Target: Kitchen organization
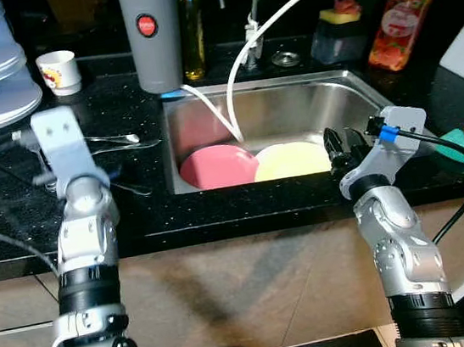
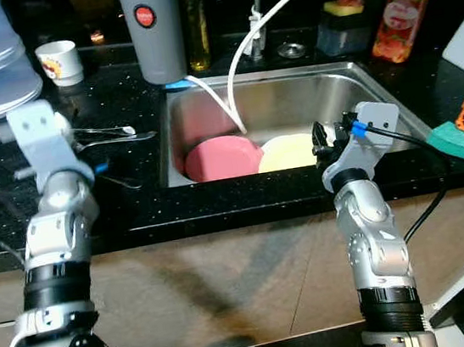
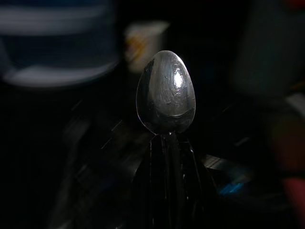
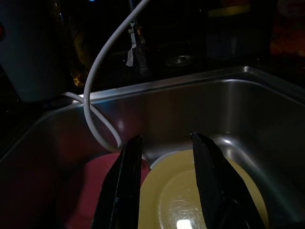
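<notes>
White hose [image 1: 240, 70] hangs across sink [image 1: 350, 94] opening

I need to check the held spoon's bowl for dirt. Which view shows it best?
The left wrist view: the spoon stands close up, bowl facing the camera, clamped in the left gripper. In both eye views the arm hides it.

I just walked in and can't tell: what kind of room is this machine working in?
A home kitchen, most likely. There is a steel sink set in a black counter with a pink plate and a yellow plate in it, soap bottles behind, and a spoon in the left gripper.
</notes>
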### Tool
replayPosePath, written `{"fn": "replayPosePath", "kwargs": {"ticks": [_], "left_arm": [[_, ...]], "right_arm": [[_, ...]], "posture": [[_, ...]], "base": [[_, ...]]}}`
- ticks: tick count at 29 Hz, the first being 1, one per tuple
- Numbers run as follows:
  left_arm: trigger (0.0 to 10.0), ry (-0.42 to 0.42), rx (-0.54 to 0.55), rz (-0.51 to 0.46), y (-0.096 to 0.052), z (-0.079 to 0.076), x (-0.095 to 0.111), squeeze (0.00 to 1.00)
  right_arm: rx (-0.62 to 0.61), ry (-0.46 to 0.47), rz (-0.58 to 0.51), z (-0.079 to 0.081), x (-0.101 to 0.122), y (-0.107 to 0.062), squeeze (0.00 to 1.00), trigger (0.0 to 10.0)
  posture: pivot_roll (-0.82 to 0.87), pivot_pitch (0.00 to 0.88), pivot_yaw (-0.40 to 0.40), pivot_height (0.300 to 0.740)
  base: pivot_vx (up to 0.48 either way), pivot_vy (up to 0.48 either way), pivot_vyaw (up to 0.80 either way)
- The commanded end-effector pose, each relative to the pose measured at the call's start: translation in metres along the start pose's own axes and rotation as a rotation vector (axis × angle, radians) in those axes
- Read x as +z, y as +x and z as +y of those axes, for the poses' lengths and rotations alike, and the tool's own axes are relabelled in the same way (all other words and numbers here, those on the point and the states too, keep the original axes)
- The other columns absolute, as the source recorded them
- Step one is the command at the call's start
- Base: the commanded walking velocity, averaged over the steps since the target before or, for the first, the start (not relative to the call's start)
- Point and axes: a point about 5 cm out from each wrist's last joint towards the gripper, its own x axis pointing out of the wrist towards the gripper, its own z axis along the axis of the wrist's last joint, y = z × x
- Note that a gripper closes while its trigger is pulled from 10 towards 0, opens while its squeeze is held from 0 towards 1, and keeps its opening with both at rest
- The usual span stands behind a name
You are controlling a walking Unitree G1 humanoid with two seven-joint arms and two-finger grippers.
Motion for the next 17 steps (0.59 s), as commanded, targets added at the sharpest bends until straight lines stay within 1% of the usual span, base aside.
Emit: {"fn": "replayPosePath", "kwargs": {"ticks": [1, 2, 3, 4, 6, 7, 8, 9, 10, 11, 12, 13, 14, 15, 17], "left_arm": [[10.0, -0.035, -0.098, -0.055, 0.000, -0.016, 0.014, 0.00], [10.0, -0.035, -0.098, -0.055, 0.000, -0.016, 0.014, 0.00], [10.0, -0.056, -0.167, -0.075, 0.000, -0.029, 0.020, 0.00], [10.0, -0.073, -0.272, -0.058, 0.000, -0.050, 0.021, 0.00], [10.0, -0.073, -0.272, -0.058, 0.000, -0.050, 0.021, 0.00], [10.0, -0.015, -0.409, -0.014, -0.003, -0.076, 0.014, 0.00], [10.0, 0.046, -0.500, 0.043, -0.005, -0.096, 0.003, 0.00], [10.0, 0.046, -0.500, 0.043, -0.005, -0.096, 0.003, 0.00], [10.0, 0.073, -0.606, 0.091, -0.009, -0.113, -0.006, 0.00], [10.0, 0.073, -0.606, 0.091, -0.009, -0.113, -0.006, 0.00], [10.0, 0.071, -0.667, 0.118, -0.012, -0.126, -0.010, 0.00], [10.0, 0.071, -0.667, 0.118, -0.012, -0.126, -0.010, 0.00], [10.0, 0.030, -0.731, 0.142, -0.015, -0.137, -0.010, 0.24], [10.0, 0.033, -0.764, 0.173, -0.017, -0.145, -0.014, 0.43], [10.0, 0.033, -0.764, 0.173, -0.017, -0.145, -0.014, 0.43]], "right_arm": [[-0.004, 0.001, -0.004, -0.001, 0.001, 0.001, 0.00, 10.0], [-0.004, 0.001, -0.004, -0.001, 0.001, 0.001, 0.00, 10.0], [-0.003, 0.001, -0.004, -0.001, 0.001, 0.001, 0.00, 10.0], [-0.005, 0.000, -0.004, -0.001, 0.001, 0.001, 0.00, 10.0], [-0.005, 0.000, -0.004, -0.001, 0.001, 0.001, 0.00, 10.0], [-0.008, 0.000, -0.003, -0.001, 0.001, -0.001, 0.00, 10.0], [-0.011, -0.002, -0.003, -0.002, 0.001, -0.002, 0.00, 10.0], [-0.011, -0.002, -0.003, -0.002, 0.001, -0.002, 0.00, 10.0], [-0.014, -0.003, -0.002, -0.002, 0.001, -0.004, 0.00, 10.0], [-0.014, -0.003, -0.002, -0.002, 0.001, -0.004, 0.00, 10.0], [-0.018, -0.004, 0.000, -0.003, 0.001, -0.006, 0.00, 10.0], [-0.018, -0.004, 0.000, -0.003, 0.001, -0.006, 0.00, 10.0], [-0.022, -0.004, 0.002, -0.003, 0.000, -0.008, 0.00, 10.0], [-0.025, -0.006, 0.004, -0.004, 0.000, -0.009, 0.00, 10.0], [-0.025, -0.006, 0.004, -0.004, 0.000, -0.009, 0.00, 10.0]], "posture": [[0.08, 0.000, -0.056, 0.740], [0.08, 0.000, -0.056, 0.740], [0.08, 0.000, -0.056, 0.740], [0.07, 0.001, -0.052, 0.740], [0.07, 0.001, -0.052, 0.740], [0.06, 0.005, -0.049, 0.740], [0.05, 0.013, -0.042, 0.740], [0.05, 0.013, -0.042, 0.740], [0.04, 0.021, -0.036, 0.740], [0.04, 0.021, -0.036, 0.740], [0.04, 0.023, -0.035, 0.740], [0.04, 0.023, -0.035, 0.740], [0.03, 0.027, -0.031, 0.740], [0.02, 0.027, -0.028, 0.740], [0.02, 0.027, -0.028, 0.740]], "base": [[0.000, 0.000, 0.00], [0.000, 0.000, 0.00], [0.000, 0.000, 0.00], [0.000, 0.000, 0.00], [0.000, 0.000, 0.00], [0.000, 0.000, 0.00], [0.000, 0.000, 0.00], [0.000, 0.000, 0.00], [0.000, 0.000, 0.00], [0.000, 0.000, 0.00], [0.000, 0.000, 0.00], [0.000, 0.000, 0.00], [0.000, 0.000, 0.00], [0.000, 0.000, 0.00], [0.000, 0.000, 0.00]]}}
